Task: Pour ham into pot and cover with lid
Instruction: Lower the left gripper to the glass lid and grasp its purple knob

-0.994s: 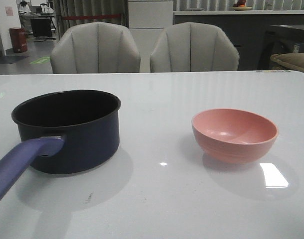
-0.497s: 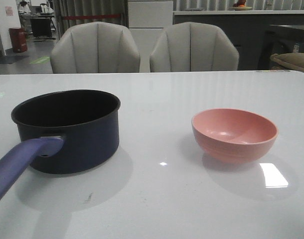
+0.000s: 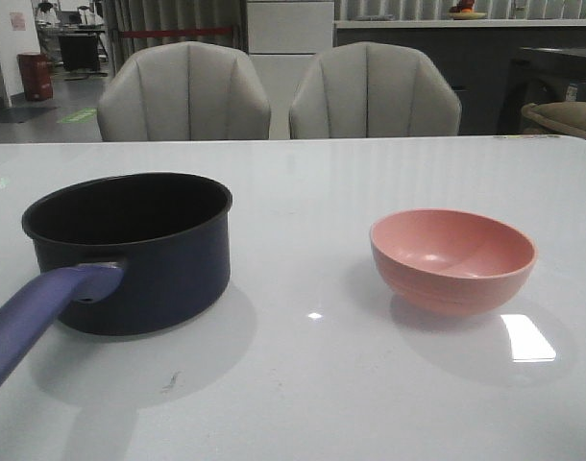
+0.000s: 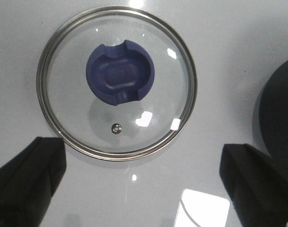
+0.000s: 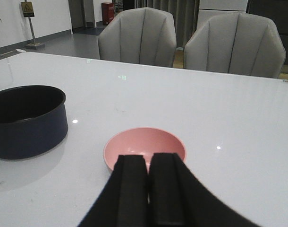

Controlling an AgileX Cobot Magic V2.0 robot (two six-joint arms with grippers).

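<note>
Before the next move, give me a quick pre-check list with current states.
1. Pot uncovered and upright: ok, its mouth is open.
2. Lid free to pick: ok, it lies flat on the table, knob up, beside the pot, not on it.
3. Left gripper ready for the lid: ok, fingers wide apart, nothing between them, the lid just ahead of them.
4. Right gripper ready for the pink bowl: not ok, fingers closed together and empty, in front of the bowl.
5. Ham present in the bowl: not ok, the visible interior looks empty in the front and right wrist views.
6. Ham already in the pot: cannot tell, the interior is too dark.
</note>
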